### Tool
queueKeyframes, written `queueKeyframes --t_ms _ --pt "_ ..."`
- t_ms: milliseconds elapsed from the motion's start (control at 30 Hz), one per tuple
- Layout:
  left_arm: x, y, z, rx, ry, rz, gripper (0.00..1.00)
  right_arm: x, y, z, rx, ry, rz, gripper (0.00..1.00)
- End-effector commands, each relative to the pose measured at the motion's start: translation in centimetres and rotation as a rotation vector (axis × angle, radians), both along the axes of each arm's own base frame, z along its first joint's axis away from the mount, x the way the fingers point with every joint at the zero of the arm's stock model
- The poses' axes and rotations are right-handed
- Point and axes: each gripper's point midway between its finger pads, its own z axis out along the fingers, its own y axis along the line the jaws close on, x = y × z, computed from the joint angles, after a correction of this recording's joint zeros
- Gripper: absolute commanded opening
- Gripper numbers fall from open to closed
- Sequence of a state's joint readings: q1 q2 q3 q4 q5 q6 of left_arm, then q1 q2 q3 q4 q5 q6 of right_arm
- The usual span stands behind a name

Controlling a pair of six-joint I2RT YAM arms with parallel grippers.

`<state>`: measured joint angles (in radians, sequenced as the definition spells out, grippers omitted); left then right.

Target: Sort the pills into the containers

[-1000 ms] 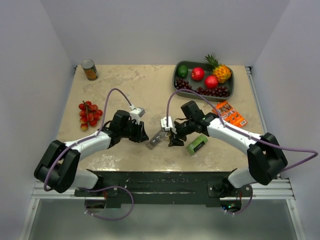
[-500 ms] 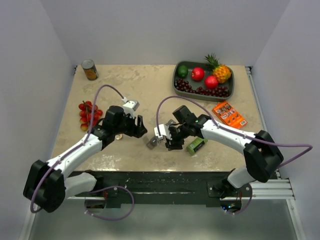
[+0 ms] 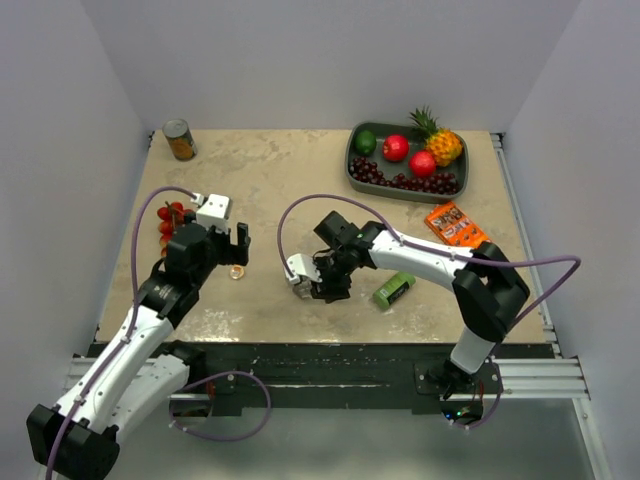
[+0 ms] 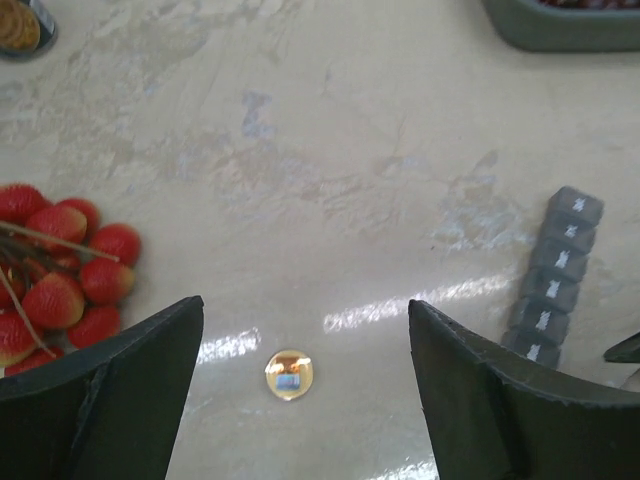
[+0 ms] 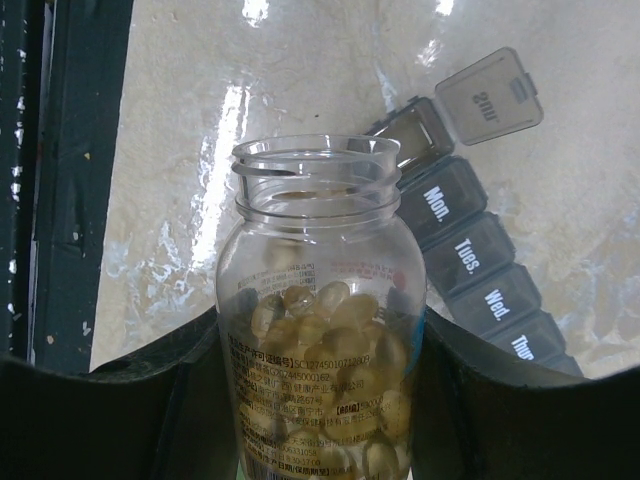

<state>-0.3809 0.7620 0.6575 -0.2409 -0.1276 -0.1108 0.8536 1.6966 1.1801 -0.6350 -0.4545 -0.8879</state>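
Observation:
My right gripper (image 5: 320,325) is shut on a clear plastic bottle (image 5: 315,200) with no cap on its mouth. Yellowish pills (image 5: 335,335) fill its lower half. Just past the mouth lies the grey strip of containers (image 5: 470,245), its end lid (image 5: 490,95) flipped open. From above, the right gripper (image 3: 313,281) and the bottle (image 3: 300,271) hide most of that strip. My left gripper (image 4: 305,330) is open over the table. A small round glossy amber piece (image 4: 288,374), a cap or a pill, lies loose on the table, well below its fingers (image 3: 237,271). The strip (image 4: 555,275) is off to its right.
A bunch of red fruit (image 3: 175,228) lies left of the left gripper (image 3: 232,250). A tin can (image 3: 180,140) stands at the back left. A dark fruit tray (image 3: 350,163) is at the back right, with an orange packet (image 3: 458,226) and a green box (image 3: 394,289) nearer.
My left gripper pulled back to the left and opened, leaving the amber piece on the table. My right gripper carried the bottle a little to the left.

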Motion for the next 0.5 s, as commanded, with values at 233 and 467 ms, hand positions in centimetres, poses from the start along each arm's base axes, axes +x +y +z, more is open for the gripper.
queueKeyframes --t_ms 233,467 --pt "0.3 1.9 -0.7 0.075 -0.006 0.075 0.88 0.2 0.2 -0.3 -0.047 0.038 -0.022 0.02" --pt "0.4 1.7 -0.8 0.074 -0.003 0.062 0.88 1.5 0.0 -0.7 -0.088 0.003 -0.078 0.02"
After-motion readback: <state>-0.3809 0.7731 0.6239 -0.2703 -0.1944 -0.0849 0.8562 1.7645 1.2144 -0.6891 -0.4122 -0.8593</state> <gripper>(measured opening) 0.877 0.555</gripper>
